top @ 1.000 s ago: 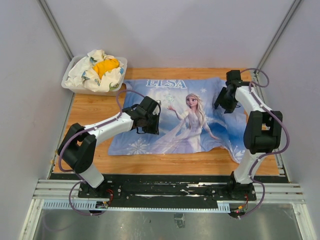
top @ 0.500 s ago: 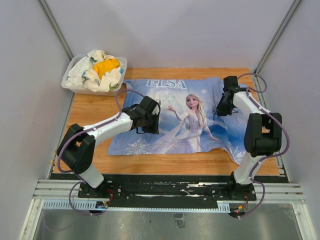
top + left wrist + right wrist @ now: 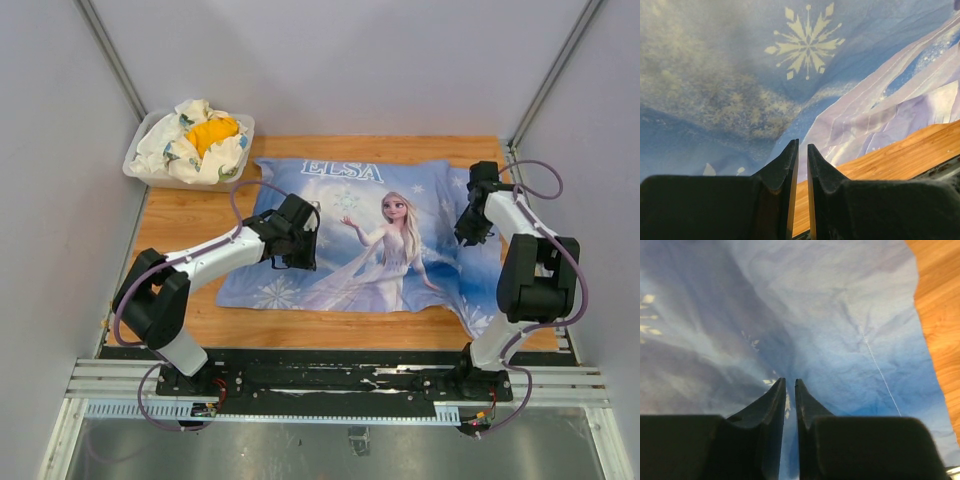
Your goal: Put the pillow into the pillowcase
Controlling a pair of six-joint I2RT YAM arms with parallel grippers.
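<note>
Both arms are down over the pillowcase [image 3: 370, 240], which lies printed side up across the worktop [image 3: 190, 225], princess in the middle. The left tool [image 3: 802, 146] is squeezed to a thin slit, with blue snowflake cloth lying flat below its tips and bare wood showing just beneath it. It hovers empty over the case near the left end. The right tool [image 3: 790, 382] is just as narrow. Creases run in toward its tips, and the cloth's far edge and the wood lie off to its right. That one grips the case, well apart from its partner.

And the pillow? No cream cushion shows in any view. The case looks flat between the two tools, so it is probably not inside, though I can't confirm that from here.

By my reading, the step is drawing the case out flat, one tool waiting and the other pulling. To do it well:

- The left tool should stay put, clear of the cloth.
- The right tool should pull straight away from it, skimming the worktop and not lifting, so the slack travels outward evenly.
- Each pinch should take only the case.
- A loose flap sags on the near side of the right tool and will need smoothing next.
- Pull gently, since a thin pinch on slippery fabric could slide off.
</note>
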